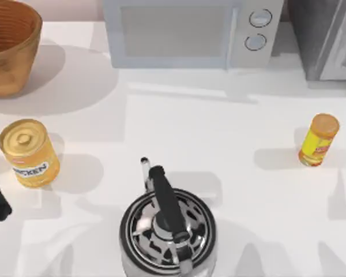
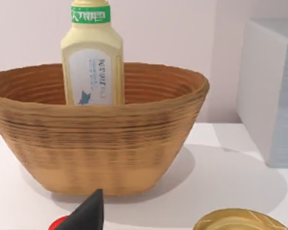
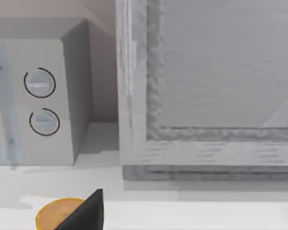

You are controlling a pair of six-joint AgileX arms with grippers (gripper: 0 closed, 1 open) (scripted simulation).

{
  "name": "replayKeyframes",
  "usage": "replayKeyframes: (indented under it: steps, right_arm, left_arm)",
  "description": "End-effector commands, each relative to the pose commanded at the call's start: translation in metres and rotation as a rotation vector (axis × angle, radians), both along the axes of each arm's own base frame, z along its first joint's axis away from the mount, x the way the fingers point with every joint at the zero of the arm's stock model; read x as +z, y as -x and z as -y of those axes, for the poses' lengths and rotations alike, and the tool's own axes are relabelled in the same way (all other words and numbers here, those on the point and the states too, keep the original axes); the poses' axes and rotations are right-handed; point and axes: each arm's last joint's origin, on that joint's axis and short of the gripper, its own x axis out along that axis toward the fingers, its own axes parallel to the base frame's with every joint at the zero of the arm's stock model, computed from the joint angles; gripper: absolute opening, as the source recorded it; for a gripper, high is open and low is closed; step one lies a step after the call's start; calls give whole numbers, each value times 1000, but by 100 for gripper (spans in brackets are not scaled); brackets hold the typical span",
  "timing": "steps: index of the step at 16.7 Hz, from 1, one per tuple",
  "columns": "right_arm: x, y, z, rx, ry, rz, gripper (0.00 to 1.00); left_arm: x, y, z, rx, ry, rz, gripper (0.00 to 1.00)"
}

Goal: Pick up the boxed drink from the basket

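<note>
We judge that we are at the approach step: the boxed drink (image 2: 92, 55) is not yet grasped, it stands upright inside the basket (image 1: 11, 52), which sits at the far left corner of the table (image 1: 219, 133). In the left wrist view the drink looks like a pale yellow carton with a green band near its top, leaning close to the far wall of the basket and rising well above the rim.

Our left gripper (image 2: 89, 215) is near the left edge of the table, in front of the basket and apart from it. One dark fingertip shows low in the left wrist view, so we cannot tell if its fingers are spread or pressed together. The yellow can (image 1: 29, 153) stands to the right of this gripper, just beside the gripper's path. The next move, in our judgement, calls for lifting the left gripper over the near rim, then coming down on the upper part of the drink with the fingers spread wide enough for its body.

In the middle, near the front edge, stands a metal kettle (image 1: 167, 228), and behind it the microwave (image 1: 190, 32). Further right there is a small orange bottle (image 1: 318, 140). Our right gripper (image 3: 86, 213) waits at the right side near this bottle, and we cannot tell its finger state either.
</note>
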Motion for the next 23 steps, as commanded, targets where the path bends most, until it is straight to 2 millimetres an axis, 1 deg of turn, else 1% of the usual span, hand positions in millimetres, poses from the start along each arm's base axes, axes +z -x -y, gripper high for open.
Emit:
replayKeyframes:
  steps: [2, 4, 6, 8, 10, 12, 14, 16, 19, 21, 23]
  right_arm:
    - [0, 0, 0, 0, 0, 0, 100]
    - [0, 0, 0, 0, 0, 0, 100]
    - [0, 0, 0, 0, 0, 0, 100]
    - [0, 0, 0, 0, 0, 0, 100]
    - [0, 0, 0, 0, 0, 0, 100]
    - [0, 0, 0, 0, 0, 0, 100]
    - [0, 0, 0, 0, 0, 0, 100]
    - [0, 0, 0, 0, 0, 0, 100]
    - [0, 0, 0, 0, 0, 0, 100]
    - [0, 0, 0, 0, 0, 0, 100]
    - [0, 0, 0, 0, 0, 0, 100]
  left_arm:
    - [0, 0, 0, 0, 0, 0, 100]
    - [8, 0, 0, -1, 0, 18, 100]
    - [27, -2, -2, -3, 0, 59, 100]
    - [52, -8, -3, -5, -2, 112, 100]
    - [74, -22, -6, -6, -4, 141, 100]
    - [87, -45, -9, -7, -5, 121, 100]
    - [88, -74, -14, -8, -2, 67, 100]
    - [84, -101, -19, -9, 5, 12, 100]
    - [78, -135, -28, -14, 14, -15, 100]
    - [67, -160, -35, -17, 22, -46, 100]
    - [48, -188, -44, -17, 30, -85, 100]
